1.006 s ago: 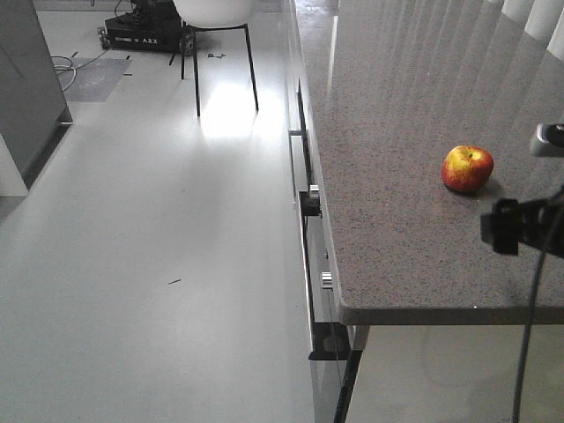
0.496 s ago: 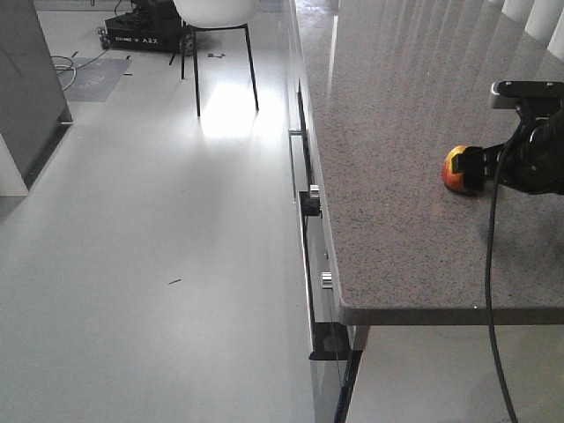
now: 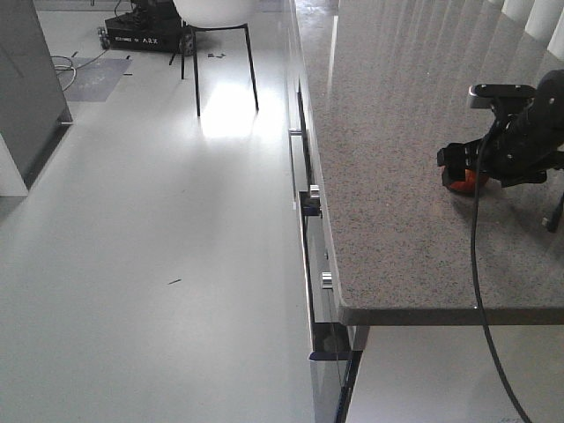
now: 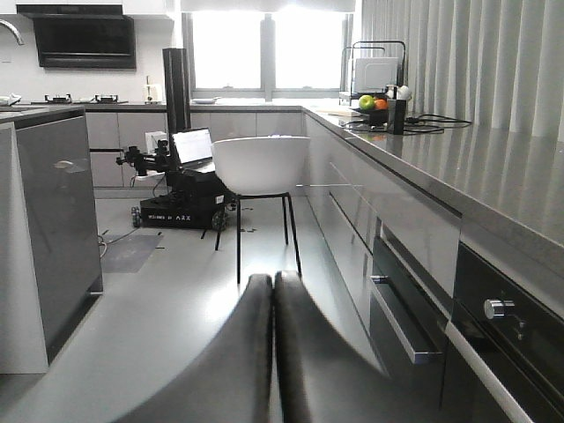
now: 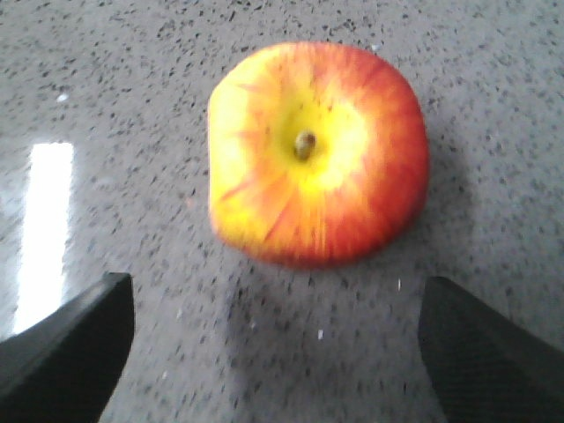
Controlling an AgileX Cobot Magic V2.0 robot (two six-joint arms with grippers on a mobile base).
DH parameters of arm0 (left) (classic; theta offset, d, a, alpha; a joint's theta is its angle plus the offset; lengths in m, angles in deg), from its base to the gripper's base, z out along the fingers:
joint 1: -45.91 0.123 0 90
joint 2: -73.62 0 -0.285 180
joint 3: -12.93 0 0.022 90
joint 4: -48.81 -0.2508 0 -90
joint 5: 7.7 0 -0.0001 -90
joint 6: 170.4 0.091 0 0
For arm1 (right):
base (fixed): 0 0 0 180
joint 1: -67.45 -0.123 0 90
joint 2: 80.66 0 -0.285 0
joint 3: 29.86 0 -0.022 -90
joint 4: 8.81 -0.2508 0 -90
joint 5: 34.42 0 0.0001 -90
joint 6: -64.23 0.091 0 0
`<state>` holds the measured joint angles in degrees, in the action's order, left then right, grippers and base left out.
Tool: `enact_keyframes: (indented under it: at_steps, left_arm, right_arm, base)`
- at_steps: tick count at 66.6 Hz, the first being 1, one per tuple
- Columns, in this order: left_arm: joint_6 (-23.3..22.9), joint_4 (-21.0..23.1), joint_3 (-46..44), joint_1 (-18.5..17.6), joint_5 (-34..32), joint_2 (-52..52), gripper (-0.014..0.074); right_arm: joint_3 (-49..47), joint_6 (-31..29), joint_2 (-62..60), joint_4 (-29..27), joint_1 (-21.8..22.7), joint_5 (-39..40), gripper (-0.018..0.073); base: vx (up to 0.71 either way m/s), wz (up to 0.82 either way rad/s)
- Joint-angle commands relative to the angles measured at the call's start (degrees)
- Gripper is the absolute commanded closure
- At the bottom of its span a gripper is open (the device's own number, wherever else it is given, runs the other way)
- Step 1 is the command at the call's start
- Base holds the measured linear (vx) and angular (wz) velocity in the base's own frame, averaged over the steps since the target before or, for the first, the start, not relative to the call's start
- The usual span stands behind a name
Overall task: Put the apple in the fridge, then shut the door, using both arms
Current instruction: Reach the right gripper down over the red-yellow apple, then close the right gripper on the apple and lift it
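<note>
Speckled grey stone desk [image 3: 397,132], glossy; black right claw [image 5: 273,291] released, spread wide above small round red-yellow apple [image 5: 317,154], well in from desk's drawer-side edge; left claw [image 4: 273,352] clenched, empty. Step: grasp. Next, likely: lower, close.

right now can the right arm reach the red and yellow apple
Probably yes: the right arm's open black hand hangs above the round red-and-yellow apple, nothing between them on the speckled grey counter.
</note>
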<state>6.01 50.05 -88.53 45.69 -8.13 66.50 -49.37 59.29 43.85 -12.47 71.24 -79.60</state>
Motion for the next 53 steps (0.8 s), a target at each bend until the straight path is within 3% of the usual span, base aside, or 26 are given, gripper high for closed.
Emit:
enact_keyframes:
  at_steps: [1, 26, 53]
  left_arm:
    - [0.0, 0.4, 0.7, 0.1, -3.8, 0.8, 0.0603]
    - [0.0, 0.4, 0.7, 0.1, -3.8, 0.8, 0.0603]
    - [0.0, 0.4, 0.7, 0.1, -3.8, 0.8, 0.0603]
  right_arm:
    - [-4.3, -0.7, -0.8, 0.1, 0.2, 3.0, -0.0060]
    - [-8.4, -0.9, 4.1, 0.1, 0.2, 8.8, -0.0022]
    - [-8.4, -2.6, 3.7, 0.1, 0.2, 9.8, 0.0182]
  base:
    - [0.00, 0.00]
    - [0.00, 0.00]
    - [0.00, 0.00]
